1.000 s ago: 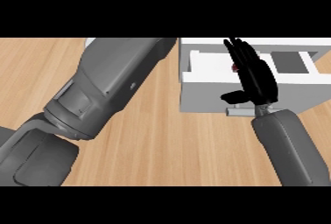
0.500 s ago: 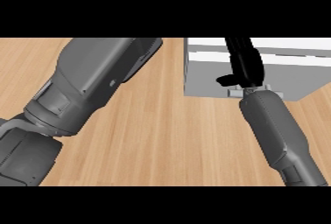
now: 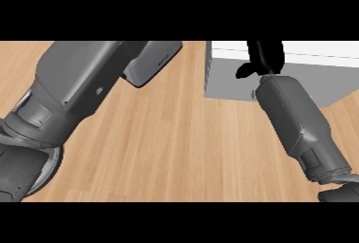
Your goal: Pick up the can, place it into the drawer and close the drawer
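Note:
The white and grey drawer unit [image 3: 231, 85] stands at the top right, cut by the view's upper edge. My right hand [image 3: 265, 57] lies over its top and front, fingers running straight up out of view and the thumb sticking out to the left. Its grey forearm [image 3: 298, 123] slants down to the lower right. No can shows anywhere, and the drawer's inside is hidden. My left forearm [image 3: 84, 90] fills the left side, and its hand is beyond the upper edge.
Wooden counter top [image 3: 182, 152] spreads between the two forearms. The bulky left arm covers most of the counter's left part.
The drawer unit has slid up and right in the view. The open drawer's inside and a red thing by my right hand no longer show. My right hand reaches farther up.

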Motion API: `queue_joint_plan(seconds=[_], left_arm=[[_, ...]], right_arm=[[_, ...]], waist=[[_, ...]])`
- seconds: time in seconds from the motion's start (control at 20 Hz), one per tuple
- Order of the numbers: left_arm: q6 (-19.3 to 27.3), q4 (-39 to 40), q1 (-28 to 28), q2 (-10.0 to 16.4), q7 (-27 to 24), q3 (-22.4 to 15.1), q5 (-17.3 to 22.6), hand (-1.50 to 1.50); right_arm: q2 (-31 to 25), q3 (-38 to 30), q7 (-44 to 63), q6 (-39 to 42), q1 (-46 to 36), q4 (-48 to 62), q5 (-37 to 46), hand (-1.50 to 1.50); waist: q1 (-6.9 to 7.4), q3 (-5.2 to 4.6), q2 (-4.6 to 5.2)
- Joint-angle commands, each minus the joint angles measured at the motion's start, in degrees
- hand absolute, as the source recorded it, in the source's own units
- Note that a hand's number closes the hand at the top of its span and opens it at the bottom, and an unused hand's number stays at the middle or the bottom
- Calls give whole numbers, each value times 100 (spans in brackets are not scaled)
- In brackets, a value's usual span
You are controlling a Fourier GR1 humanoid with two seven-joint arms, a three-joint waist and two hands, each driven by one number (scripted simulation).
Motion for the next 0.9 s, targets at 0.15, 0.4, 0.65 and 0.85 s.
queue_joint_plan(seconds=[0.15,0.4,0.65,0.85], left_arm=[[-184,-629,677,179,68,-76,-24,-150],[-102,-1049,878,276,90,-105,-73,-150],[-178,-1379,1137,552,340,-78,-29,-150],[-249,-1831,1436,799,396,-100,-66,-150]], right_arm=[[-128,-279,-88,-238,-826,759,-17,-150],[-78,-466,-47,-252,-1198,945,-137,-150],[107,-904,-776,41,-1310,742,-783,-150],[188,-995,-1055,-94,-1227,909,-842,-150]], waist=[[139,-1,38],[236,1,64],[150,7,-21],[144,4,12]])
